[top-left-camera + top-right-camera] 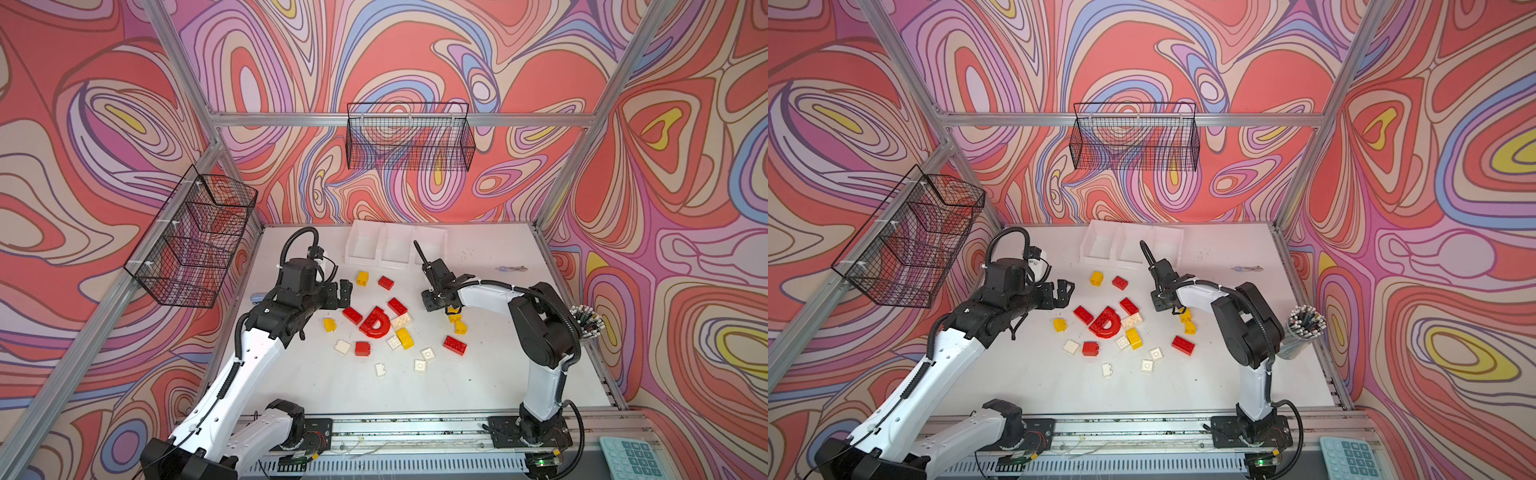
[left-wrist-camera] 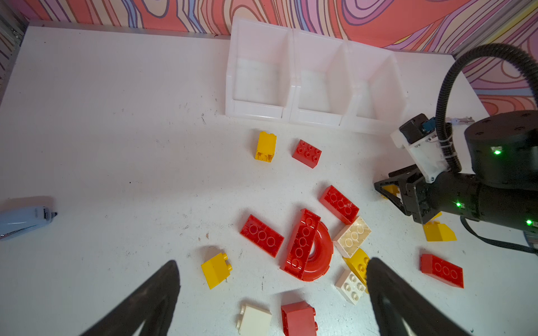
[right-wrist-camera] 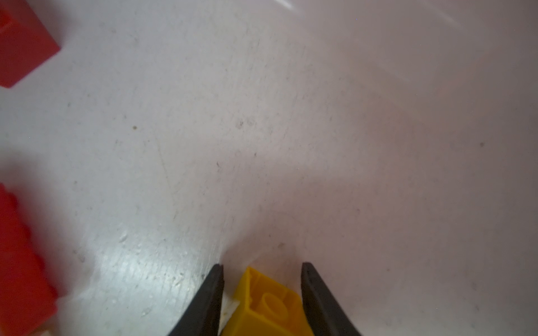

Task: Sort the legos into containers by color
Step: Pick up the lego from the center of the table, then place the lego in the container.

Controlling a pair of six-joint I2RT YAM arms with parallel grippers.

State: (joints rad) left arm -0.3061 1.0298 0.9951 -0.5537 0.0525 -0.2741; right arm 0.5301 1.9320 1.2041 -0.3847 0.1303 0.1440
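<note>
Red, yellow and white legos lie scattered mid-table around a red D-shaped arch (image 1: 376, 324) (image 2: 308, 247). Three joined white containers (image 1: 361, 259) (image 2: 257, 110) stand at the back; nothing shows inside them. My right gripper (image 1: 452, 311) (image 3: 262, 264) points down at the table, its fingers closed on either side of a yellow lego (image 3: 267, 302) (image 2: 390, 190). A second yellow lego (image 1: 460, 328) lies just beside it. My left gripper (image 1: 345, 291) (image 2: 273, 261) hovers wide open and holds nothing, left of the pile and above a yellow sloped lego (image 2: 217, 269).
A light-blue stapler (image 1: 257, 298) (image 2: 23, 221) lies at the table's left edge. Black wire baskets hang on the back wall (image 1: 409, 137) and the left wall (image 1: 191, 241). A cup of pencils (image 1: 1304, 328) stands at the right edge, a calculator (image 1: 631, 457) front right.
</note>
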